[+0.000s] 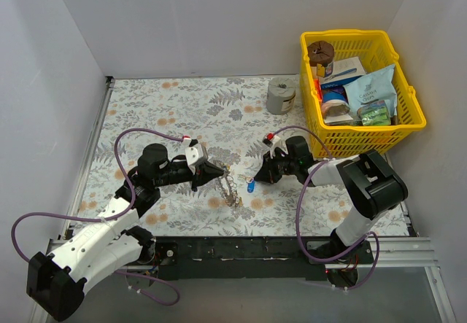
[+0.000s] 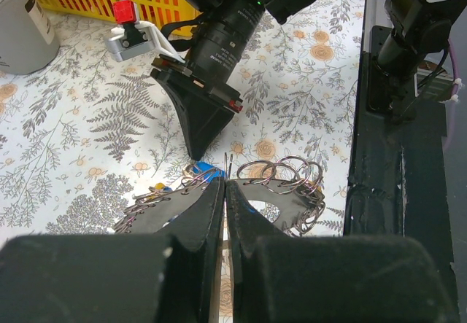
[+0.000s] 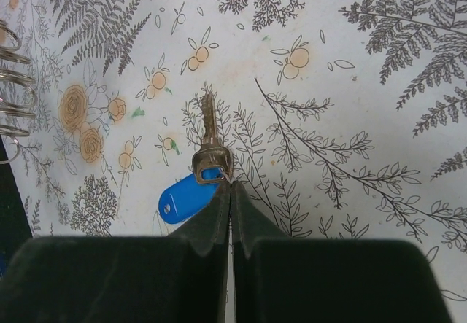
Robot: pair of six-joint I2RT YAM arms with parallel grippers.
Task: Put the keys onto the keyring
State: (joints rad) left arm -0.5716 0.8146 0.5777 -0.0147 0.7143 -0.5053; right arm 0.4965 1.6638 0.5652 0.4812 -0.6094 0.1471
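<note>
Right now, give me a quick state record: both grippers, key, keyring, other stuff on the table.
left gripper: shut on keyring
right gripper: shut on head of blue-tagged key
key vs keyring: apart, not threaded
key lifted: cannot tell
other: yellow basket, filled, far right; grey roll beside it

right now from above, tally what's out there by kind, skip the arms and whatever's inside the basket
blue-tagged key: 1
keyring: 1
grey roll: 1
yellow basket: 1
total: 4
</note>
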